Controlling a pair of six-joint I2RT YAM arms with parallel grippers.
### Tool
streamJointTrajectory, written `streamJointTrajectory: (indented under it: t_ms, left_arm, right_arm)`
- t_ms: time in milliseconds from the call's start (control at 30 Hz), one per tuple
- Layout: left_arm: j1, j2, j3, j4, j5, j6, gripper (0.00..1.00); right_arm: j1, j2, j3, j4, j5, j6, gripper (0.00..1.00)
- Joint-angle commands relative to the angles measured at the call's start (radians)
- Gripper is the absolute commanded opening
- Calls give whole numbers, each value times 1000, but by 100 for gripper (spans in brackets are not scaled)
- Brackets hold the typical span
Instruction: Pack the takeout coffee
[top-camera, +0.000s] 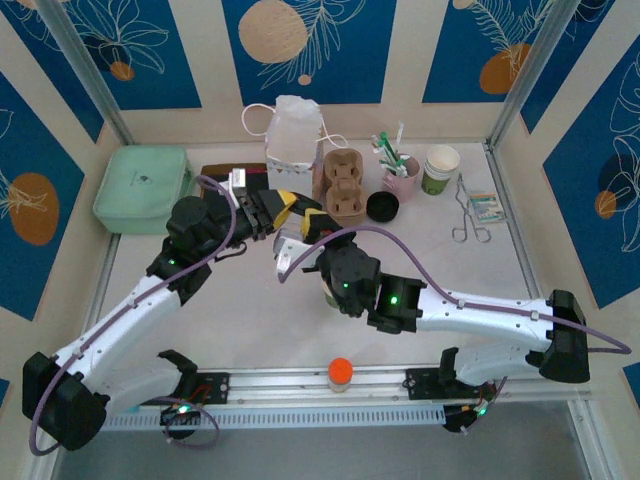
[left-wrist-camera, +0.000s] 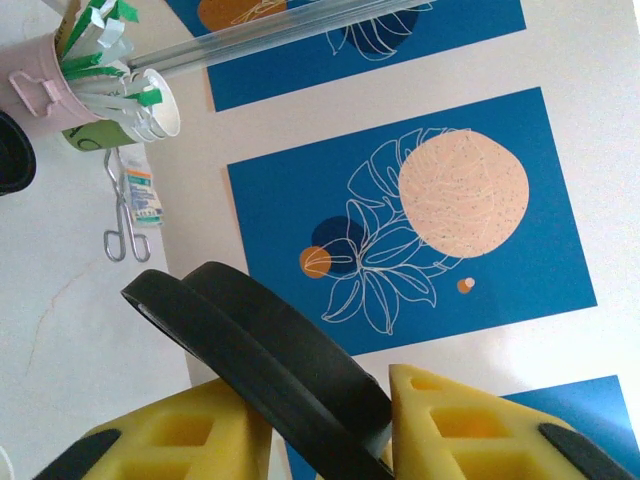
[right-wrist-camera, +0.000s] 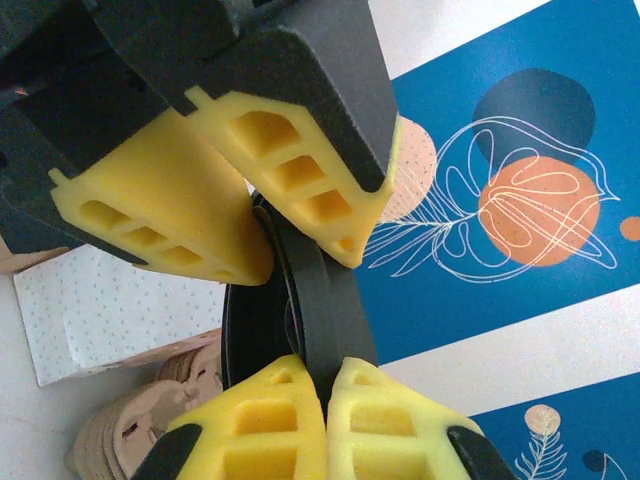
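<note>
Right gripper (right-wrist-camera: 325, 370) clenched on lid (right-wrist-camera: 320, 310) edge | left gripper (right-wrist-camera: 305, 250) grasping the same lid, mid-air over table centre | risk: opposing pulls warp or flick lid; mistimed release drops it.

Matt black plastic lid (left-wrist-camera: 270, 370) sits between the dull yellow, hollow-moulded fingers (left-wrist-camera: 470, 430) of the left tool (left-wrist-camera: 300, 395); at the far side, a rough brown pulp carrier (top-camera: 343, 190), a dotted white paper bag (top-camera: 293, 140) and shiny bare-metal tongs (top-camera: 470, 215) on the smooth, pale matt worktop (top-camera: 250, 320)
</note>
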Motion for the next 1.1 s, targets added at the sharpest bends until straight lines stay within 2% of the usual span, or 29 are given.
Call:
streamJointTrajectory:
  t_ms: [0, 400, 633, 733, 833, 867, 1067]
  left_arm:
    - [13, -2, -11, -18, -3, 35, 30]
    - [13, -6, -35, 17, -14, 24, 18]
    - [13, 5, -63, 84, -9, -12, 10]
    - [13, 5, -67, 98, -8, -17, 7]
    - [13, 5, -71, 111, -7, -22, 6]
    - [13, 5, -71, 111, -6, -23, 6]
    - [13, 3, -80, 120, -4, -26, 6]
  right_arm:
    - [20, -6, 6, 53, -39, -10, 1]
    - [23, -9, 10, 28, -47, 10, 3]
    - [23, -6, 15, 7, -56, 44, 7]
    - [21, -21, 24, -61, -76, 98, 15]
    - [18, -46, 44, -160, -102, 185, 31]
    - [17, -55, 52, -191, -110, 215, 34]
    - [15, -131, 87, -337, -143, 382, 42]
